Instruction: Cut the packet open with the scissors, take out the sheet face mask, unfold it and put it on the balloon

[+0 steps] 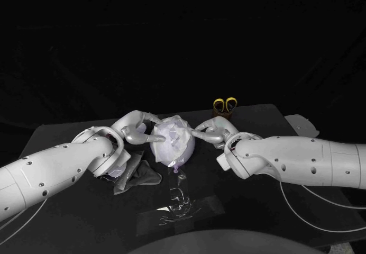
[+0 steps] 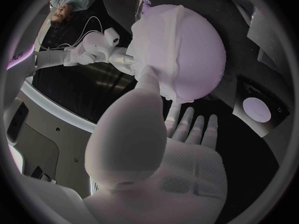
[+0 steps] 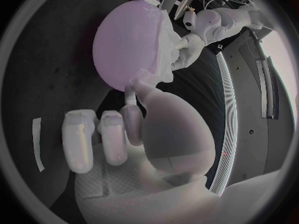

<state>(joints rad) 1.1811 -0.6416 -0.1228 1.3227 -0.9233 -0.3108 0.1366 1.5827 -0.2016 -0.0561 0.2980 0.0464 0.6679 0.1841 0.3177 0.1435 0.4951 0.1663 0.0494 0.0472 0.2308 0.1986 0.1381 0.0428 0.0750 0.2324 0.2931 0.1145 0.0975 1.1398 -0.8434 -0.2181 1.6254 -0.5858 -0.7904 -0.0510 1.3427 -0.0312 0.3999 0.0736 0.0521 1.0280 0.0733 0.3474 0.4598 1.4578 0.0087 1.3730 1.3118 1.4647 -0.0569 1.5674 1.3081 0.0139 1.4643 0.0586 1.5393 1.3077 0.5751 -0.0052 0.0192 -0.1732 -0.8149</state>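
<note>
Our left hand [image 1: 139, 132] and right hand [image 1: 215, 131] flank the balloon [image 1: 172, 153] on the surface [image 1: 91, 211], equally near, fingertips [image 1: 158, 137] on the sheet face mask [image 1: 174, 131] draped over it; pinching or merely pressing, we cannot tell.

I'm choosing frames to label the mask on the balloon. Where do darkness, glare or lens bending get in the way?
Head view: the table is almost black, while the balloon, mask, left hand and right hand are well lit; the packet shows mainly as glints. Left wrist view: fisheye bending, left hand looming large before the balloon. Right wrist view: same bending, plus a bright light strip.
</note>
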